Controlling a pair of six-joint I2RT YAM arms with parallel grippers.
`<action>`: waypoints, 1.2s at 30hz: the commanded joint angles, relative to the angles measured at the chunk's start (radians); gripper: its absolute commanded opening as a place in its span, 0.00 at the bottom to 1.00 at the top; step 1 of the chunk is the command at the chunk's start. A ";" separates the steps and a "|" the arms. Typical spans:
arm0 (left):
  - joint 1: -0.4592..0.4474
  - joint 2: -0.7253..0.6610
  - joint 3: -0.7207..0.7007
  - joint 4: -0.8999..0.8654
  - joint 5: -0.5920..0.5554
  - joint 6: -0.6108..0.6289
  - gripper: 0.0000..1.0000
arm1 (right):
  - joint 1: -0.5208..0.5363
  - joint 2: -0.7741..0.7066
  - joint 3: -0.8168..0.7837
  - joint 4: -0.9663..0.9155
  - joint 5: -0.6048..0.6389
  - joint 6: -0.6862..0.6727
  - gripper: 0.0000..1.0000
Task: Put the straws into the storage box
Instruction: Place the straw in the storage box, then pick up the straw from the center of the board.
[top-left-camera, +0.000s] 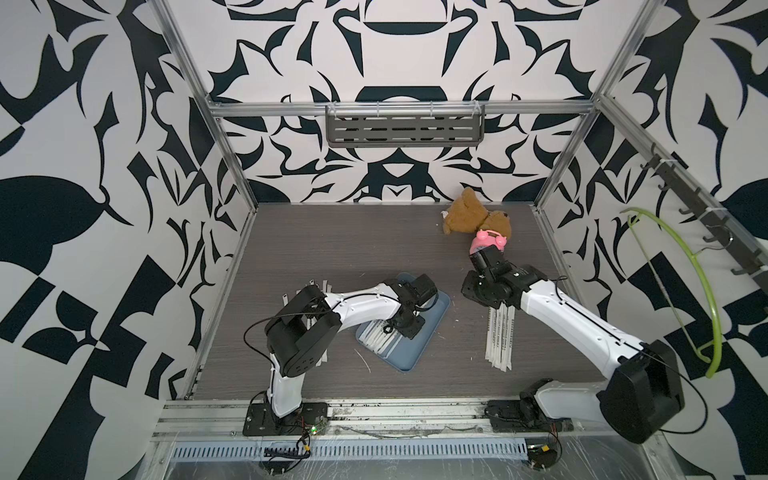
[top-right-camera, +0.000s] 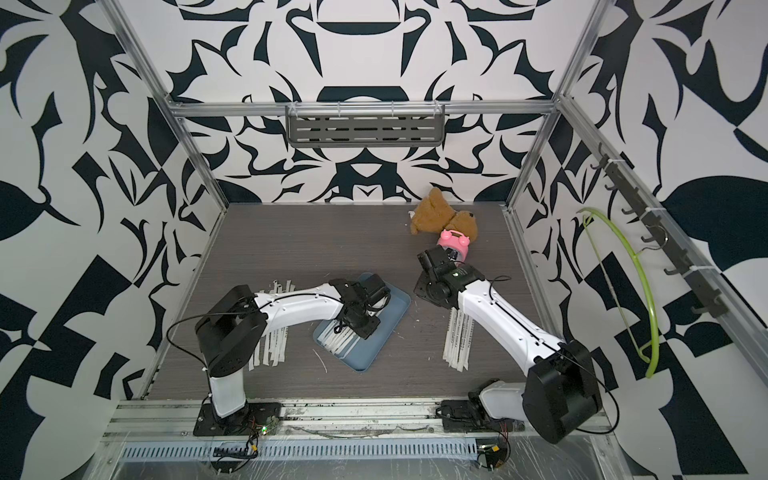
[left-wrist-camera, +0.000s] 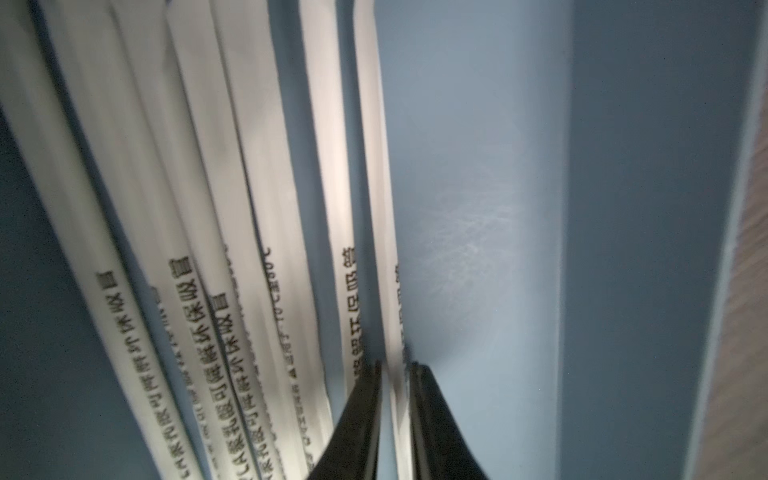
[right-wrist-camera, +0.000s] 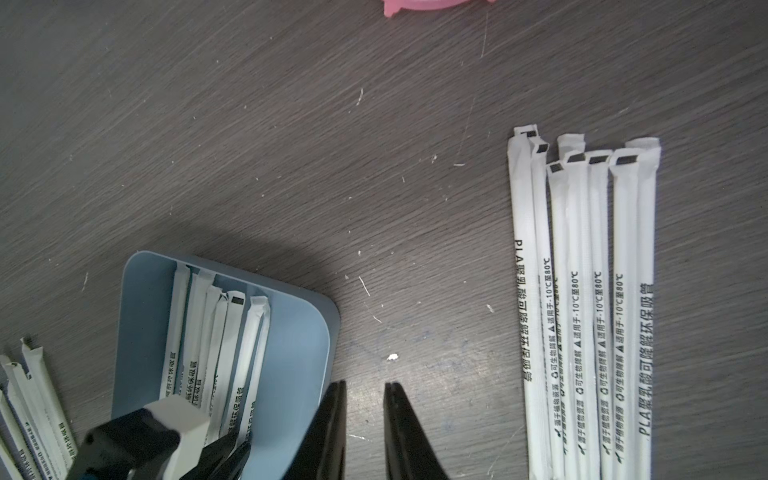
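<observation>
Straws (right-wrist-camera: 582, 291) in three lots. One lot lies inside the storage box (top-left-camera: 436, 309), lengthwise, crowded toward one long wall, with the rest of the floor bare. A second lot lies in a tidy row on the surface (top-left-camera: 332, 241) beneath the right arm, sides touching, some overlapping. A third lies on the surface beneath the left arm (top-left-camera: 361, 303), largely hidden in the top left view only. Left pincer (left-wrist-camera: 394, 368) is down in the box, tips narrowly apart astride the outermost straw there; whether they press it, cannot tell. Right pincer (right-wrist-camera: 365, 386) hangs over bare surface, clear of both box and row, tips apart, nothing between them. Handling, by judgement: each straw looks very light, a thin tube in a flat paper sleeve. Probably stiff enough to lift from one point, but likely to droop or swing if taken near an end. Paper looks smooth and lies flush to the surface, so there is little to get under. A pinch from above, across the narrow width, near mid-length, seems best. Neighbours touch, so one pinch may drag up two; the edge straw of a row looks the cleanest pick. Sleeve would likely crease or tear under a hard squeeze, so a light grip should do.
</observation>
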 joint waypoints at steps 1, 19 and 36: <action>-0.002 -0.007 0.033 -0.033 0.009 -0.007 0.19 | -0.004 -0.019 -0.001 -0.007 0.008 -0.006 0.22; 0.181 -0.349 -0.095 0.051 -0.057 -0.092 0.52 | -0.168 -0.059 -0.161 -0.251 0.018 -0.206 0.23; 0.315 -0.469 -0.231 0.140 -0.069 -0.135 0.61 | -0.170 0.144 -0.179 -0.052 -0.050 -0.234 0.26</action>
